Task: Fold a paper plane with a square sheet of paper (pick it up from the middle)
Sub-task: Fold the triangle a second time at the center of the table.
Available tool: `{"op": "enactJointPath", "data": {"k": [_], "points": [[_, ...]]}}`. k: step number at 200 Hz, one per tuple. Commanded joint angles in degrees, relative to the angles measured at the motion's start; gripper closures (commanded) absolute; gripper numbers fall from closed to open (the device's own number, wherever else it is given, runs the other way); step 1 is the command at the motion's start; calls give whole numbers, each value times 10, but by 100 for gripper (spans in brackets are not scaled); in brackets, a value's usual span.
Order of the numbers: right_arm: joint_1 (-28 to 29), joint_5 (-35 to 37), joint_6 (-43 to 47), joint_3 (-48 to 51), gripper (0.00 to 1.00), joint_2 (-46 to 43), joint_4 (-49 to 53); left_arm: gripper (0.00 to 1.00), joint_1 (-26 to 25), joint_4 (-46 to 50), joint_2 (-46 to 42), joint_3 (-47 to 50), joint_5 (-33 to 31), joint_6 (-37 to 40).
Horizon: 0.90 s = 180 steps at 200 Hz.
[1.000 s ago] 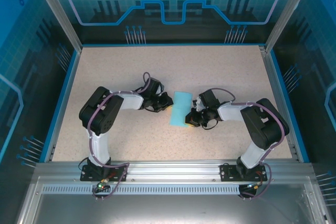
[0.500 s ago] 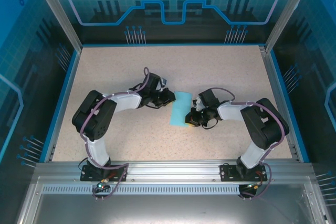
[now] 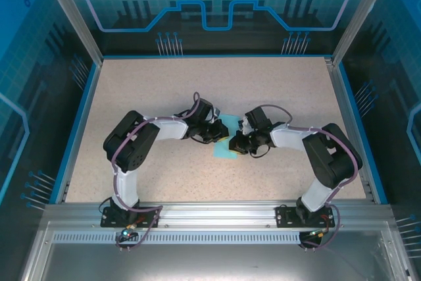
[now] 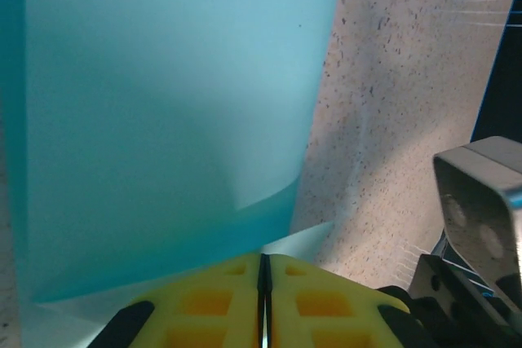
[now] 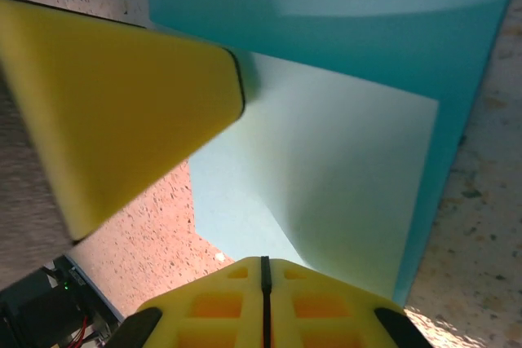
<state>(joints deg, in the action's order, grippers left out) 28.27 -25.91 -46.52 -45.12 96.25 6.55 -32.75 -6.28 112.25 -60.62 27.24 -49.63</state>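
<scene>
The light-cyan square sheet of paper [image 3: 227,143] lies folded at mid-table, and both grippers partly cover it. My left gripper [image 3: 220,133] is shut, its yellow tips [image 4: 263,270] against the paper's near edge. A curled flap [image 4: 163,120] rises just ahead of them. My right gripper [image 3: 235,144] comes in from the right and is shut. The paper's pale layer [image 5: 342,177] runs into its tips [image 5: 263,270], with a crease starting there. In the right wrist view the left gripper's yellow finger [image 5: 130,112] presses on the sheet from the upper left.
The speckled beige tabletop [image 3: 164,90] lies open all round the paper. A blue rim [image 3: 79,120] and glass walls close it in. In the left wrist view a grey part of the right arm [image 4: 481,201] sits close on the right.
My left gripper has swung right from beside the paper's left edge onto the sheet. My right gripper has shifted slightly up and left, and less of the paper lies flat.
</scene>
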Motion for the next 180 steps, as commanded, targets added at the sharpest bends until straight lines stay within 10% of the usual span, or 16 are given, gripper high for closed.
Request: {"op": "enactJointPath", "data": {"k": [1,180], "points": [[8,10,-3,-2,92,13,17,89,3,15,12,-7,-6,-8],[-20,34,-5,89,83,-102,39,89,3,49,25,-18,-27,25]]}}
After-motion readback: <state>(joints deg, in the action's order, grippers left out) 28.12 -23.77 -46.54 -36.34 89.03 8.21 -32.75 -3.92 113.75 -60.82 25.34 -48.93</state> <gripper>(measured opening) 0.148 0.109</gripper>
